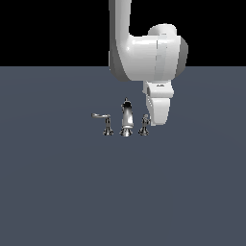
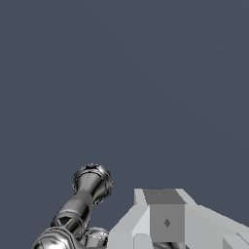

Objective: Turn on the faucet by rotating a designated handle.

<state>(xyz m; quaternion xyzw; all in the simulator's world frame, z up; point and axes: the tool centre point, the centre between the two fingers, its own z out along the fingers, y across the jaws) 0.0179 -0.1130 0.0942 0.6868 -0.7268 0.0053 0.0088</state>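
pincer [image 1: 153, 121]: state cannot tell | just beside handle [image 1: 144, 125], exterior view's right | faucet [image 1: 126, 119] upright on floor [image 1: 123, 192]

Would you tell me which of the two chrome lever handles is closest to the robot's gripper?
The handle on the exterior view's right, right beside the white gripper. The other lever stands beyond the central spout, farther off.

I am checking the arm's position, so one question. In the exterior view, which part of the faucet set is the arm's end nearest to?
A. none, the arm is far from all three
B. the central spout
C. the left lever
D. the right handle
D: in the exterior view the arm's end hangs just beside the handle, on the exterior view's right of the spout; the left lever stands farthest away.
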